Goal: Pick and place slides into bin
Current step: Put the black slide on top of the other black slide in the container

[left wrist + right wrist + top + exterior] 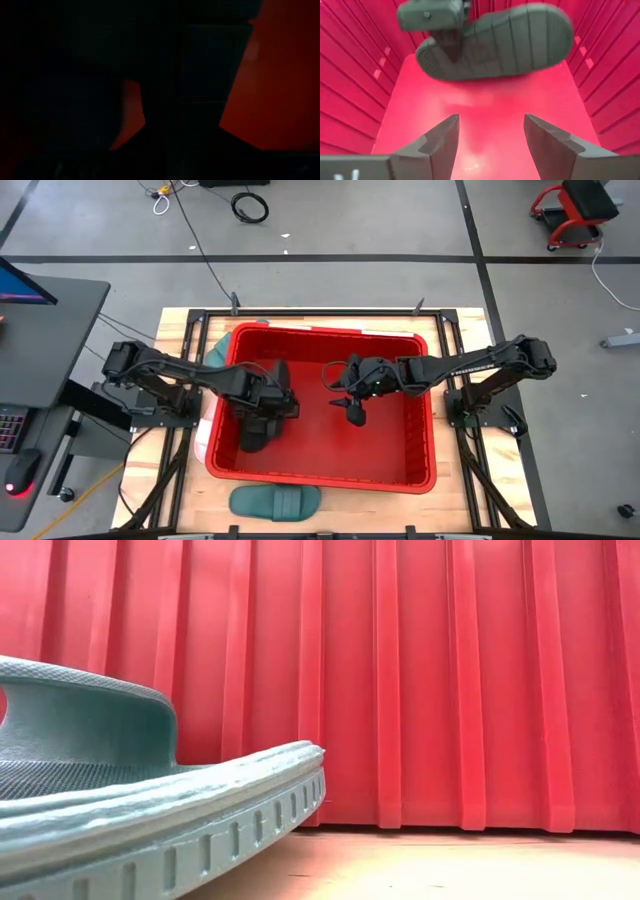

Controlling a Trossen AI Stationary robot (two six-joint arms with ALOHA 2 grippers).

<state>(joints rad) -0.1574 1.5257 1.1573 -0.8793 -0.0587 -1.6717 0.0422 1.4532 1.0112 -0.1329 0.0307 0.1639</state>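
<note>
The red bin (320, 478) stands mid-table; its ribbed outer wall fills the low view (450, 680). My left gripper (268, 405) is inside the bin's left half, shut on a black slide (252, 435). The right wrist view shows this slide's ribbed sole (510, 42). My right gripper (353, 412) is open and empty over the middle of the bin floor, its fingers (442, 142) pointing toward the black slide. A dark teal slide (275, 502) lies sole-down on the table in front of the bin's near wall, and also shows in the low view (120, 800). My left gripper holds the black slide at one end (437, 47), coming from above. Its own body (430, 15) hides the fingers and the kind of hold. The slide is tipped on its side, sole (520, 40) toward my right gripper, and seems clear of the bin floor.
Another teal slide (215, 350) and a pale slide (203, 442) lie on the table left of the bin, partly under my left arm. The bin floor (485, 100) between the two grippers is bare. The bin walls (350, 75) rise close on both sides.
</note>
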